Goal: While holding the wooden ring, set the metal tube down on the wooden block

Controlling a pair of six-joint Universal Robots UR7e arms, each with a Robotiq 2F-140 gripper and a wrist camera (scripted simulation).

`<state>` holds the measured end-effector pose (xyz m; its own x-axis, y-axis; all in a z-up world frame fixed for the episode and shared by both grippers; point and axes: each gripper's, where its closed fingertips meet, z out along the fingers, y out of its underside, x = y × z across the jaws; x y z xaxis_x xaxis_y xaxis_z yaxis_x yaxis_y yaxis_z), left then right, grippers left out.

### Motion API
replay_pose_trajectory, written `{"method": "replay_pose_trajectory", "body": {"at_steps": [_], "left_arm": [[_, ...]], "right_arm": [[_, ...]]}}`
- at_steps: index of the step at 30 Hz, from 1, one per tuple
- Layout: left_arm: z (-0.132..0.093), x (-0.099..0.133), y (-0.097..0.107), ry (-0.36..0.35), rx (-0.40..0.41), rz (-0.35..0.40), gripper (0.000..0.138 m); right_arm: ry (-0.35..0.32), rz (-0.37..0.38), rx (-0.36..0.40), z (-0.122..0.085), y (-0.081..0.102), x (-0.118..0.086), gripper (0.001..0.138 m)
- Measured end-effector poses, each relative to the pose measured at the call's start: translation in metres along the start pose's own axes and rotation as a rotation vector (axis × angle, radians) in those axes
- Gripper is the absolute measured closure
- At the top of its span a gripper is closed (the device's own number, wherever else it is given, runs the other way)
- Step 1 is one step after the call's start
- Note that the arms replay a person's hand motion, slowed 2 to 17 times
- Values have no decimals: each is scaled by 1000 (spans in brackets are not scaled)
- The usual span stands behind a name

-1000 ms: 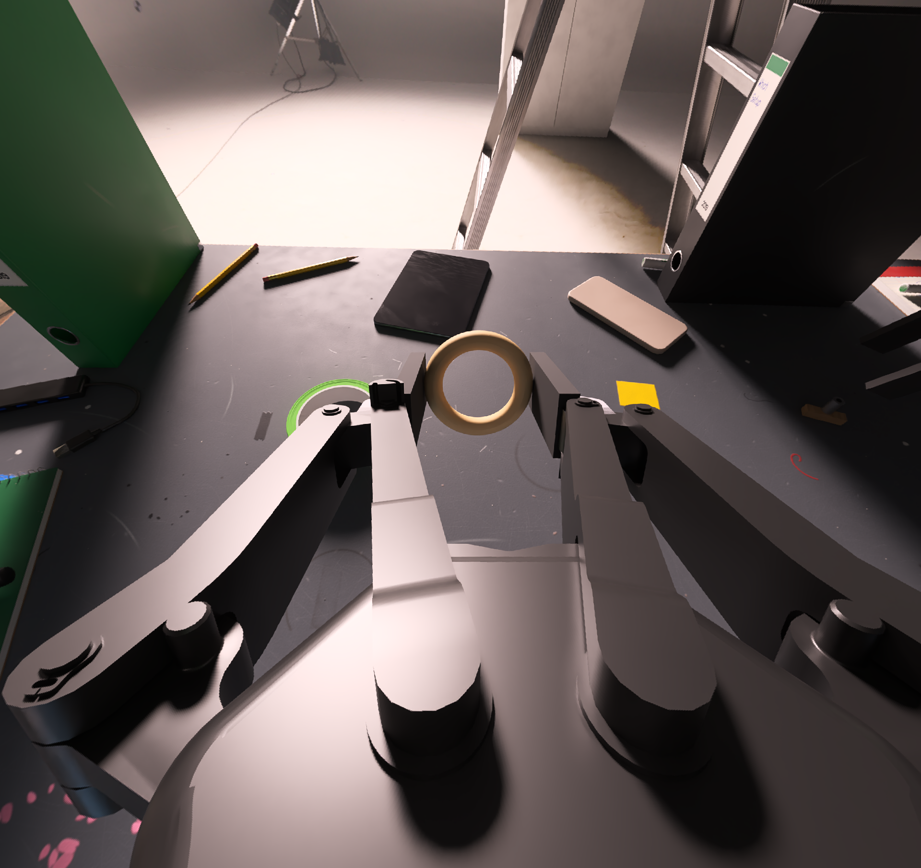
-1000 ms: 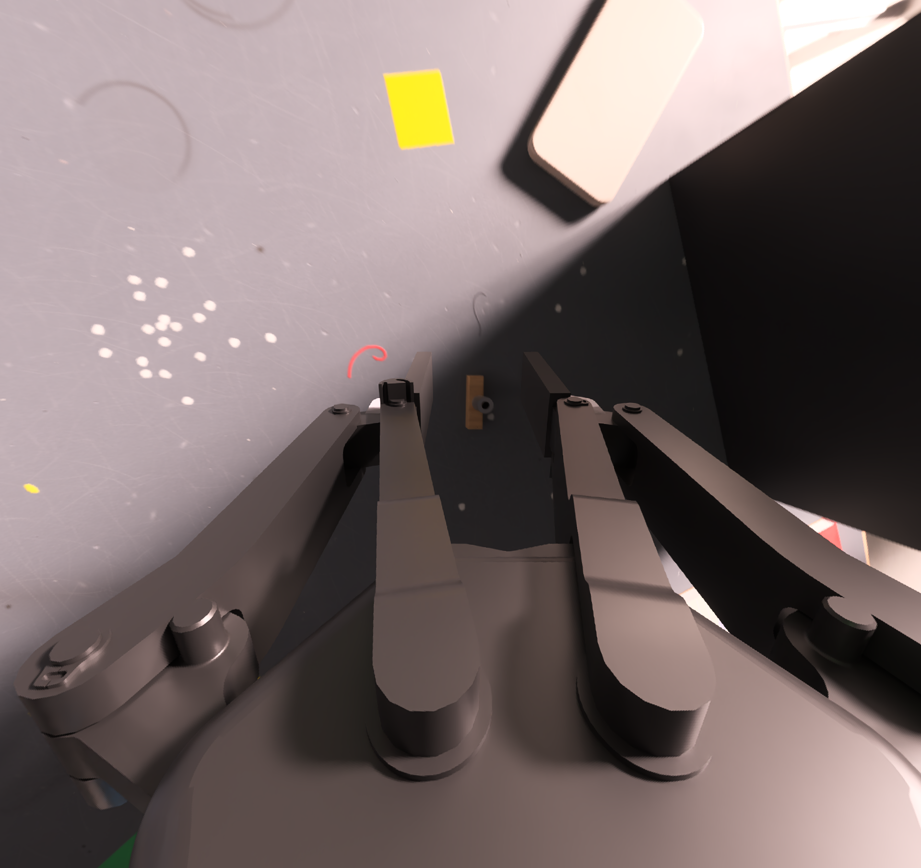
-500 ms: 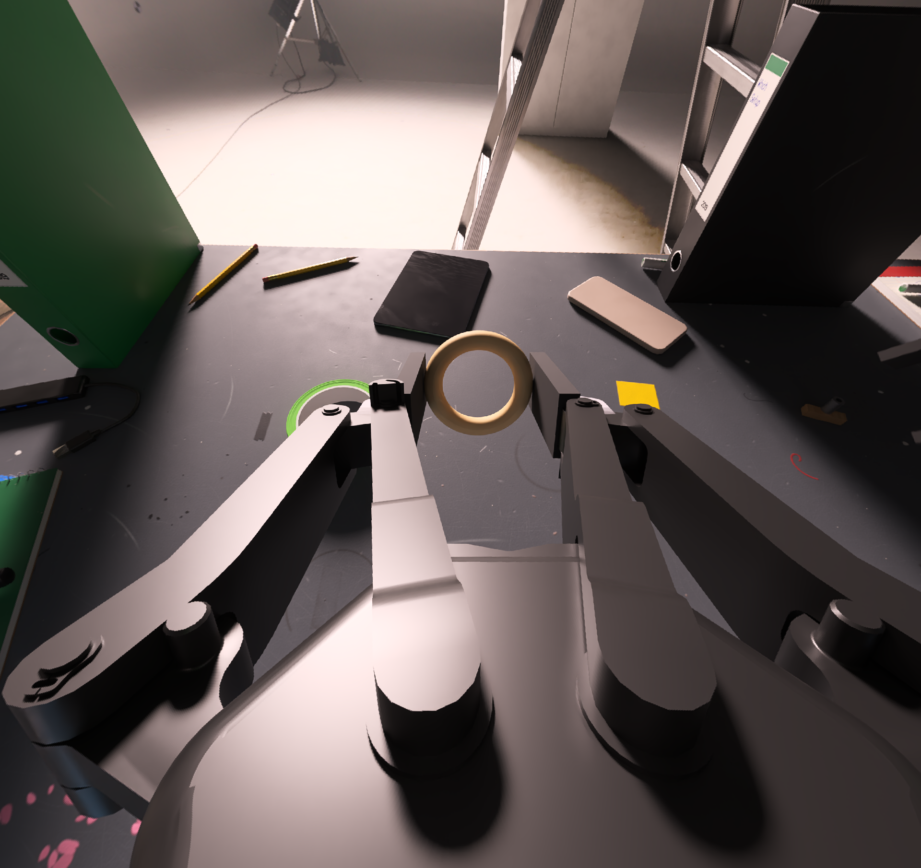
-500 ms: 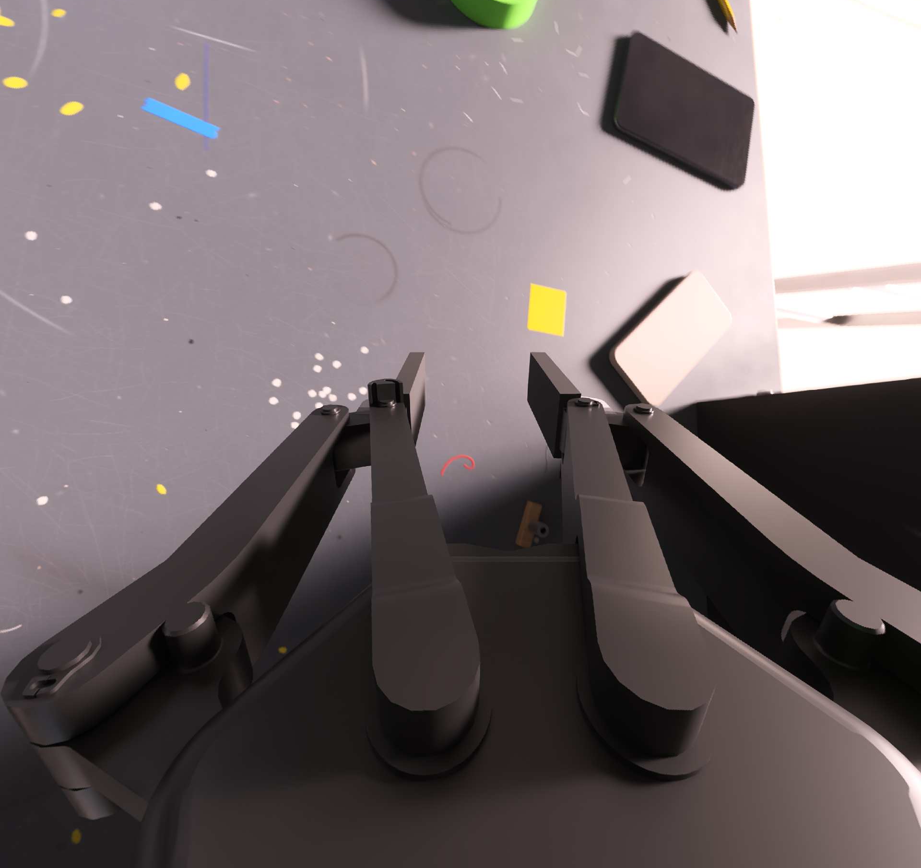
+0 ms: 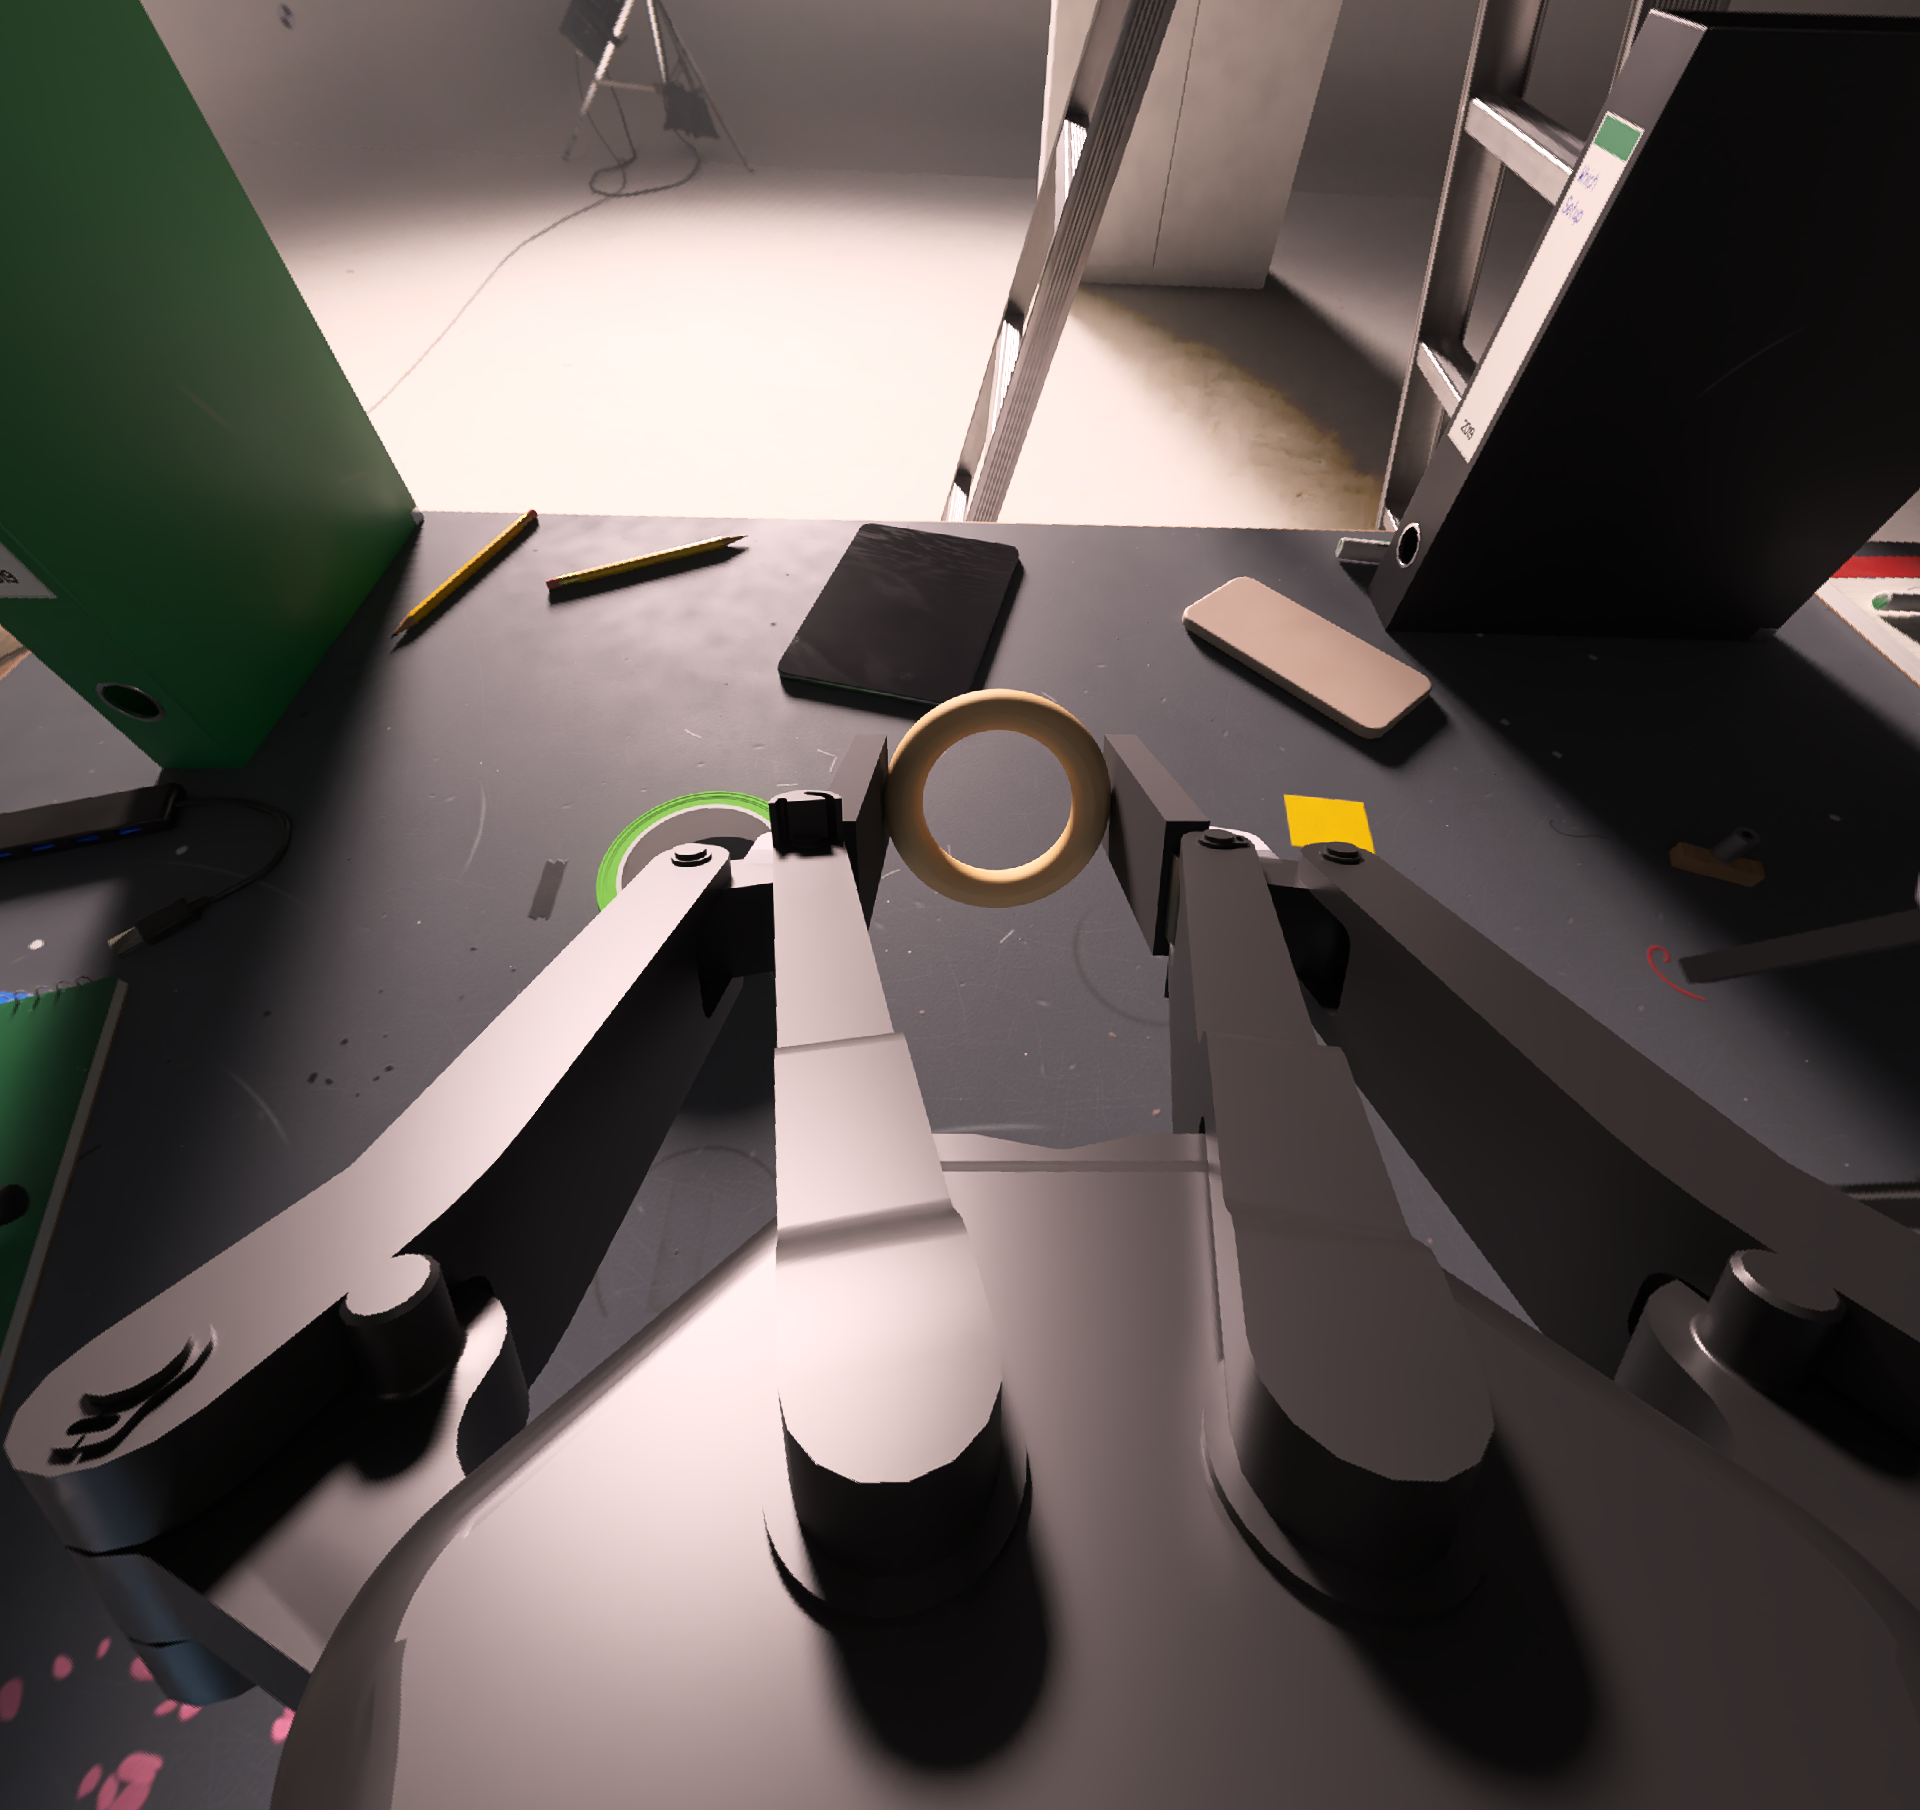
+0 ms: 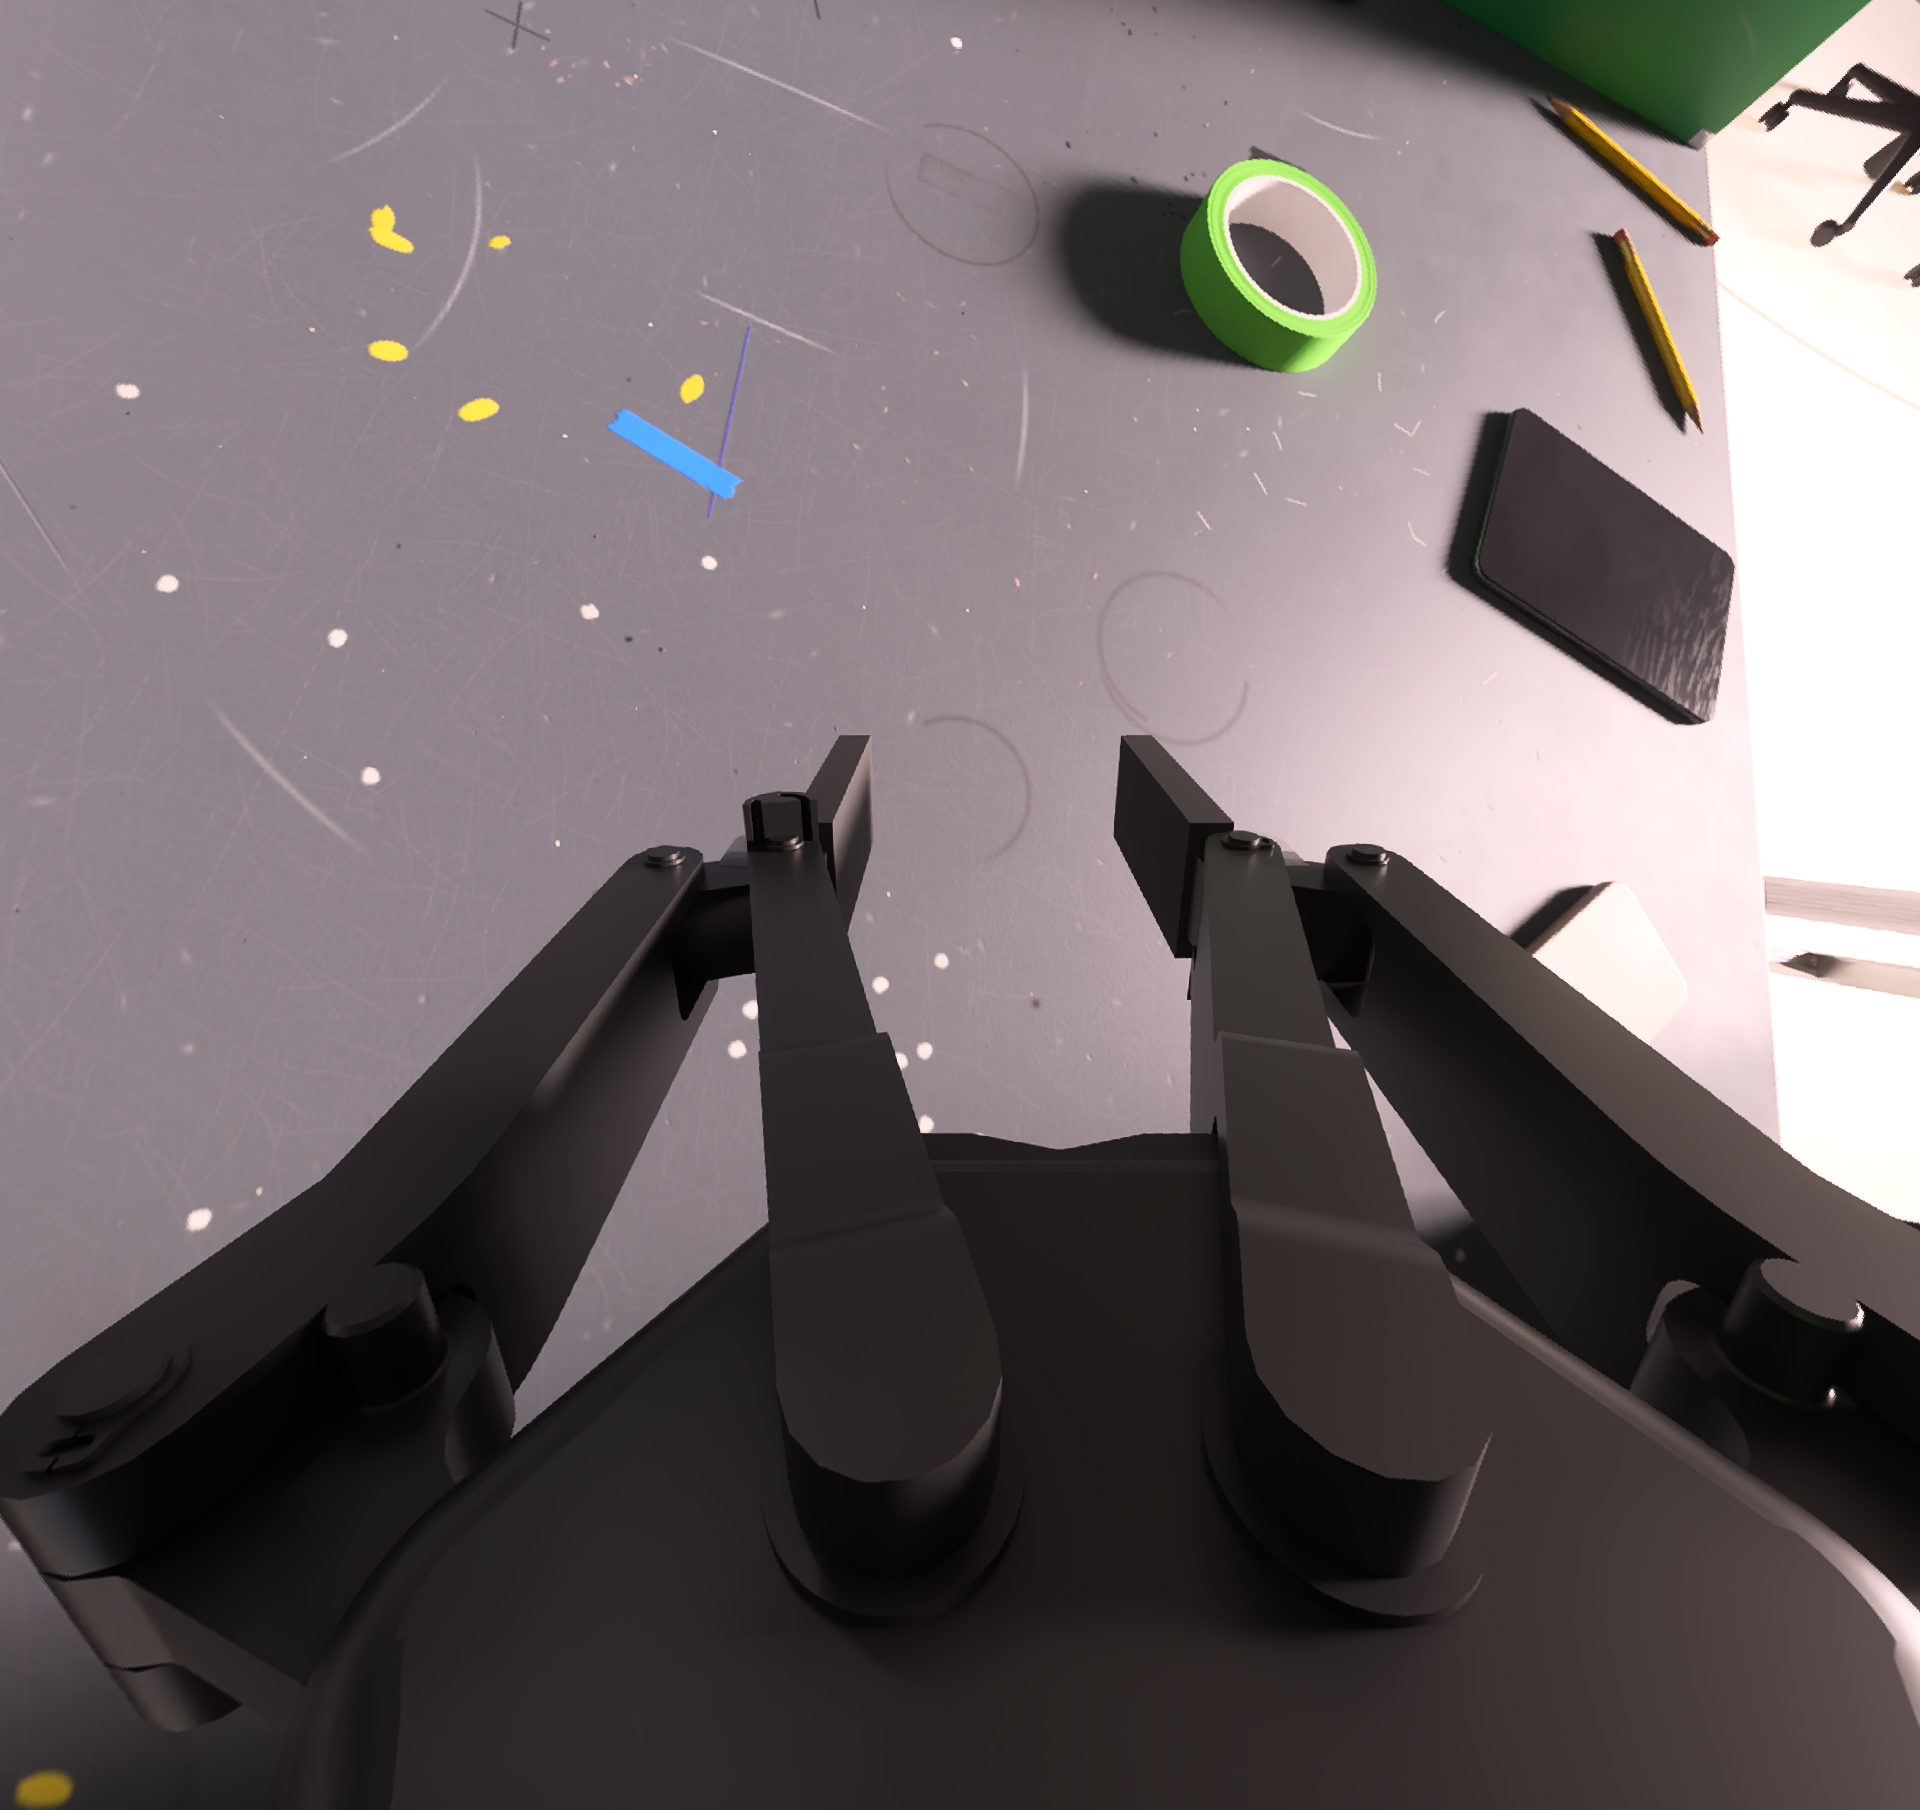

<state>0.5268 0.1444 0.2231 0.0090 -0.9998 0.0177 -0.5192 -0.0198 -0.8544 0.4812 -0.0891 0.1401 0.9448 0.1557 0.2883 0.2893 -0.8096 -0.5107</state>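
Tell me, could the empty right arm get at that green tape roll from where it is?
Probably yes: the right end effector is open and empty, and only bare table lies between it and the green tape roll.

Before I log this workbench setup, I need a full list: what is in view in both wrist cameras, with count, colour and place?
wooden ring: 1, tan, between the left gripper's pads
wooden block: 1, brown, table right, far from ring
metal tube: 1, grey, resting on the block
tape roll: 1, green, mid-table
pencils: 2, yellow, near far edge
black pad: 1, flat, beyond the ring
phone-like slab: 1, beige, flat
sticky note: 1, yellow
binders: 1 green at left, 1 black at right
blue tape strip: 1
ladder: 1, behind table
left gripper: closed on ring
right gripper: open, empty
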Motion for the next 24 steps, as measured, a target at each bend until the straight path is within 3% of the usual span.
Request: {"method": "replay_pose_trajectory", "body": {"at_steps": [8, 15, 24], "left_arm": [[0, 0, 0, 0, 0, 0, 84], [0, 0, 0, 0, 0, 1, 84], [0, 0, 0, 1, 2, 2, 84]], "right_arm": [[61, -71, -23, 39, -11, -20, 73], [165, -151, -46, 69, -11, -22, 74], [259, -197, -41, 93, -12, -21, 75]]}}
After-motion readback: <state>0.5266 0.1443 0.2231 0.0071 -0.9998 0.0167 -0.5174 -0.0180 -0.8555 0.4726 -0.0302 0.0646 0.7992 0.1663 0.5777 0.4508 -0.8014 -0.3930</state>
